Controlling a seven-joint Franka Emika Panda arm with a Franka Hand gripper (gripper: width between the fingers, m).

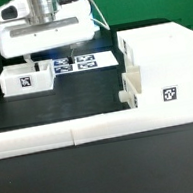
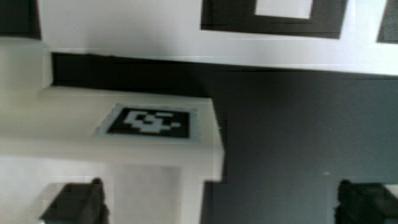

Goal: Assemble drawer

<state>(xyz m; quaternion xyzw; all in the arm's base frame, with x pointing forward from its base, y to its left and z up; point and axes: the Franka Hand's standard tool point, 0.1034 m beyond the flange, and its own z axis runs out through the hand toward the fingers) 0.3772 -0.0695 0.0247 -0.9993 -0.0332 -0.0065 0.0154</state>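
A small white open-topped tray [image 1: 26, 80] with a square tag stands at the exterior view's back left. The tall boxy housing [image 1: 164, 66] stands at the right, with a tag on its front. A small white tray-like part [image 1: 131, 89] sticks out of the housing's left side. My gripper [image 1: 51, 58] hangs just above the right end of the small tray, open and empty. In the wrist view the tray's plain end wall [image 2: 151, 122] lies between my spread fingertips [image 2: 75, 200], nearer one of them. The gripper [image 2: 219, 205] touches nothing.
The marker board [image 1: 84, 61] lies flat behind the gripper, beside the tray; it also shows in the wrist view [image 2: 267, 15]. A long low white border wall [image 1: 100, 132] runs along the front of the black table.
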